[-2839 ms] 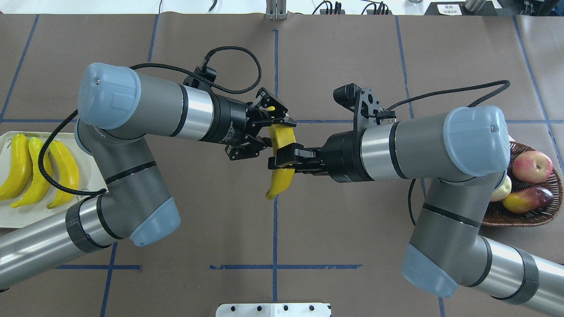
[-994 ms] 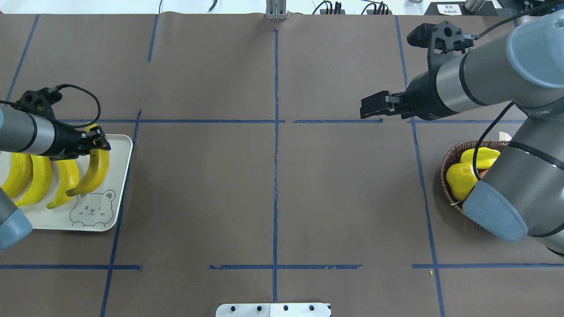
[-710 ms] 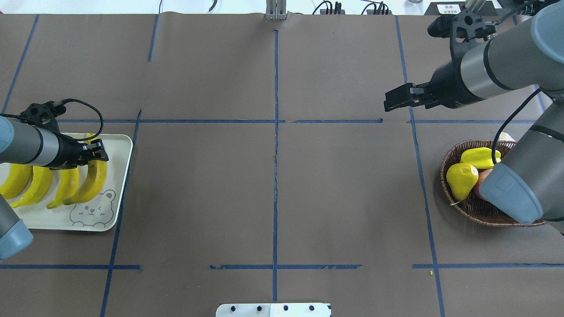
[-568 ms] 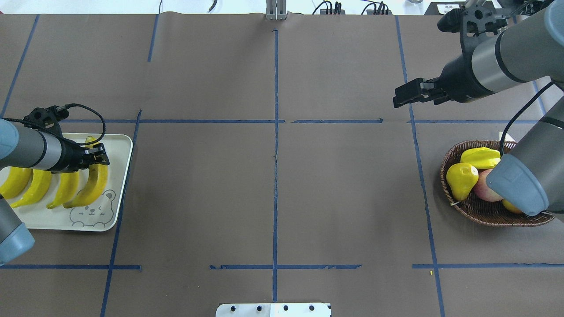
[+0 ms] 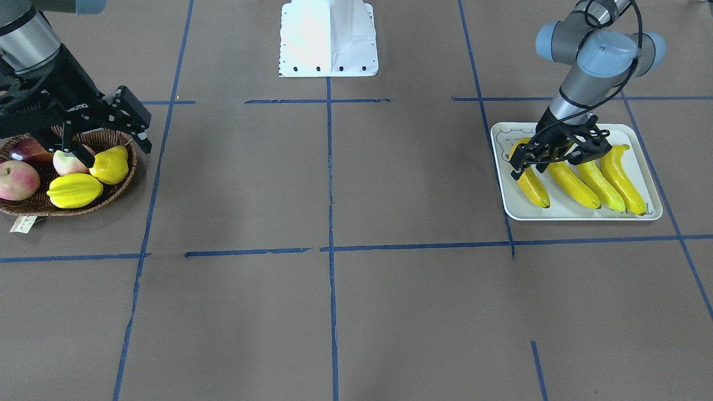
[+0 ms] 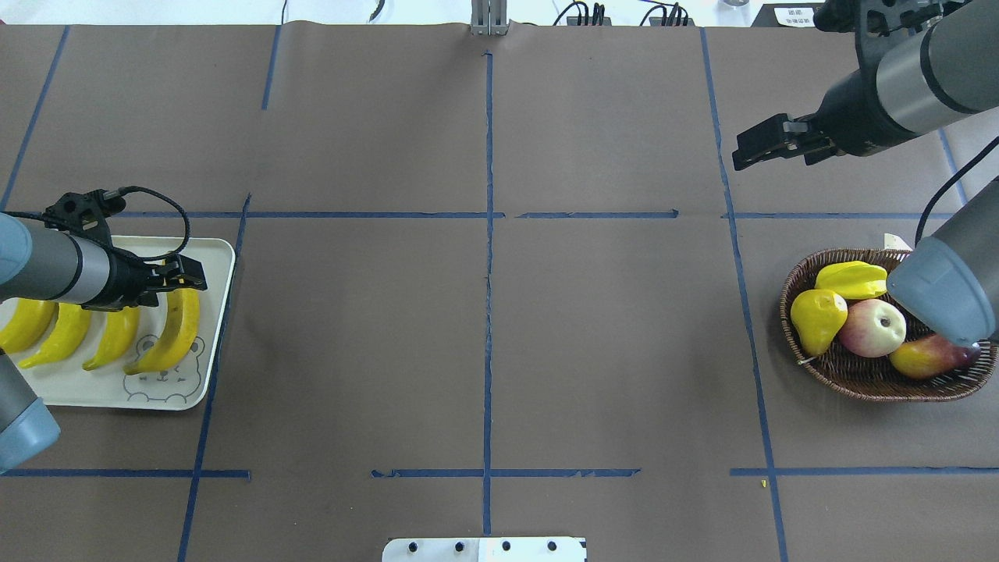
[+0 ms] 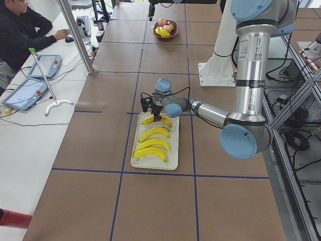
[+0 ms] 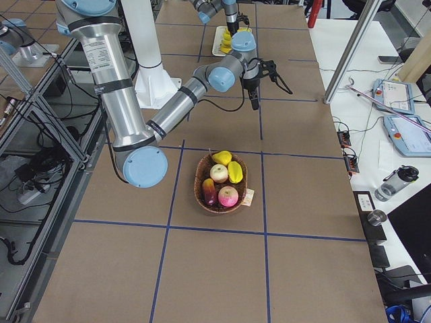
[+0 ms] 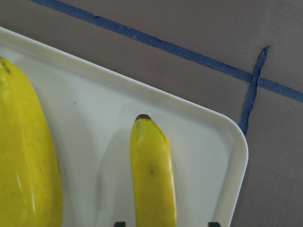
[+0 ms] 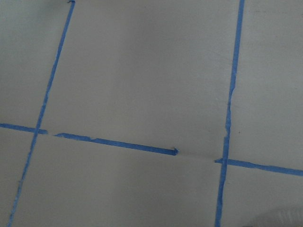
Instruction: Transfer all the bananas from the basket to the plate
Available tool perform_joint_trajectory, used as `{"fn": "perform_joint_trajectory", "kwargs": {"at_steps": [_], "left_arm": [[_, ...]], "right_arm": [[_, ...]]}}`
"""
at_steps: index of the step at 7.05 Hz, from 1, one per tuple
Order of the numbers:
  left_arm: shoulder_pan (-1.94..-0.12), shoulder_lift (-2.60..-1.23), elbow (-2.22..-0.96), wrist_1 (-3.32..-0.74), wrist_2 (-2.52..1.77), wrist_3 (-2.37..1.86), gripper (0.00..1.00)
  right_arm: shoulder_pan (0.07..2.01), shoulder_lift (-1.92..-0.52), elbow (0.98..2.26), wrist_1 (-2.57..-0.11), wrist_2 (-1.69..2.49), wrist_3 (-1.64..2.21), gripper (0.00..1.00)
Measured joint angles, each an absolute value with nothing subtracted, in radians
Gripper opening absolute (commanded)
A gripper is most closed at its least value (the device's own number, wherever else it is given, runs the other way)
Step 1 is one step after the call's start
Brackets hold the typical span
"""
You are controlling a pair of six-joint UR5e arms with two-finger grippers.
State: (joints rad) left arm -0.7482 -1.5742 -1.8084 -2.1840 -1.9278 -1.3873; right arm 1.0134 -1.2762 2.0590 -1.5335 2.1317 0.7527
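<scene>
Just inside plate [image 6: 217,328] rim: banana [image 6: 175,336], L tool [image 6: 191,278] loose(?)

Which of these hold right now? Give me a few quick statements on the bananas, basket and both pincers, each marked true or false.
1. All four bananas lie on the plate. True.
2. One banana lies in the basket. False: only a starfruit, a pear and reddish fruit show there.
3. The right pincer grips a banana. False: it is open and empty, over bare table.
4. The left pincer is open above the banana nearest the table's middle. True.
5. The plate sits on the robot's right. False: it is on the left; the basket is on the right.
</scene>
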Motion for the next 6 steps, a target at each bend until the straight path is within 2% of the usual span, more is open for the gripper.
{"fn": "perform_joint_trajectory", "kwargs": {"at_steps": [3,6], "left_arm": [[-0.985,-1.552,-1.918,-2.022,-2.133,-1.053,0.99],[-1.283,-1.521,-1.926,-1.714,-2.271,-0.522,0.99]], "right_arm": [[1.138,-1.322,2.035,-1.613,2.171,0.521,1.0],[1.391,-1.407,1.839,-1.617,2.366,0.102,1.0]]}}
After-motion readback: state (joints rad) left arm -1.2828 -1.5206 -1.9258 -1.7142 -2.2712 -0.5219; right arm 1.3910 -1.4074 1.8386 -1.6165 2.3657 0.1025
